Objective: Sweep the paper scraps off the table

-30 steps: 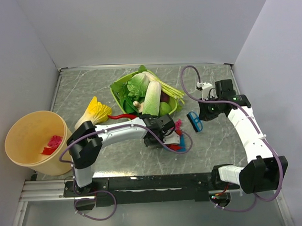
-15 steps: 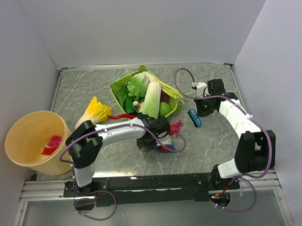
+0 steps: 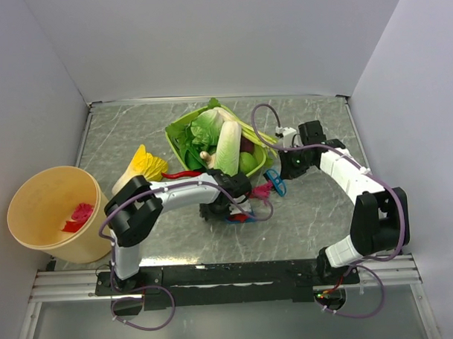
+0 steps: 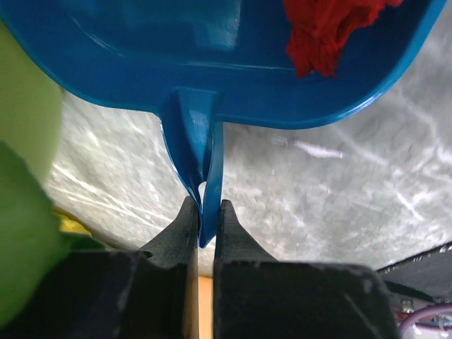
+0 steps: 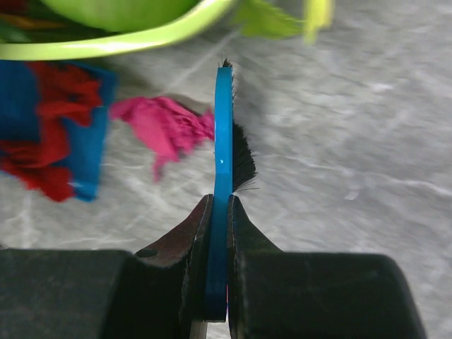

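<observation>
Blue brush point(image 5: 224, 141) swung in from three o'clock beside the pink scrap point(image 5: 162, 123).
Right gripper point(image 5: 219, 205) clamps it, left gripper point(image 4: 205, 208) the dustpan point(image 4: 212, 56); sweep looks next.

The table point(image 3: 128, 136) is grey-green marble laced with thin white veins; the paper scraps point(image 5: 161, 126) on it are magenta-pink, and those in the glossy blue dustpan point(image 4: 176, 49) are deep red. The brush point(image 5: 224, 134) has a bright blue back and black bristles, the bowl point(image 5: 106, 46) a lime-green rim, and the left claw point(image 4: 205, 219) and right claw point(image 5: 219, 212) are matte black. The bucket point(image 3: 35, 200) is pale tan with pink and red bits inside, the chili pepper point(image 3: 183, 174) glossy red, the leafy vegetable point(image 3: 141, 166) yellow, and the cables point(image 3: 265, 116) purple
</observation>
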`<state>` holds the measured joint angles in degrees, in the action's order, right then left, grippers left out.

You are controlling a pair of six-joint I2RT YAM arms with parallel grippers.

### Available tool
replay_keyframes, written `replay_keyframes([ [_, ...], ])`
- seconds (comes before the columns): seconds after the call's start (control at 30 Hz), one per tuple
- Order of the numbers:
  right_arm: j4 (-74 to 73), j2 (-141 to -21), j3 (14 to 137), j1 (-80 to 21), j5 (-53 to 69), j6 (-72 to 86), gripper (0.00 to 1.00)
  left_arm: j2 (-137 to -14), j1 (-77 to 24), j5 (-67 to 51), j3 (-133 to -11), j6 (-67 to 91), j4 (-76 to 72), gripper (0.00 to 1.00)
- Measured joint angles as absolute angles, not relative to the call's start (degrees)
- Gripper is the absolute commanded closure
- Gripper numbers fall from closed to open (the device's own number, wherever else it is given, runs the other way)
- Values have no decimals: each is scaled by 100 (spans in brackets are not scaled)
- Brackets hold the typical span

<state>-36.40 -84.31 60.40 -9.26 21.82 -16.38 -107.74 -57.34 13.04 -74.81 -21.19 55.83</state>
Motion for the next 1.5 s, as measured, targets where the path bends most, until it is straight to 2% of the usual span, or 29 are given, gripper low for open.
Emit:
replay_keyframes([
  [0.4, -4158, -8193, 5767, -1249, 3262, -1057, 100, -11096, -5784, 1031, -7806, -2128, 5076, 99],
  [0.9, -5478, -6224, 6003, -1249, 2307, -1852, 100, -10311, -5784, 425, -6796, -2475, 3319, 99],
  [1.5, -5970, -5457, 6580, -871, 1859, -2027, 100, -10053, -5817, -231, -6733, -3000, 2585, 99],
])
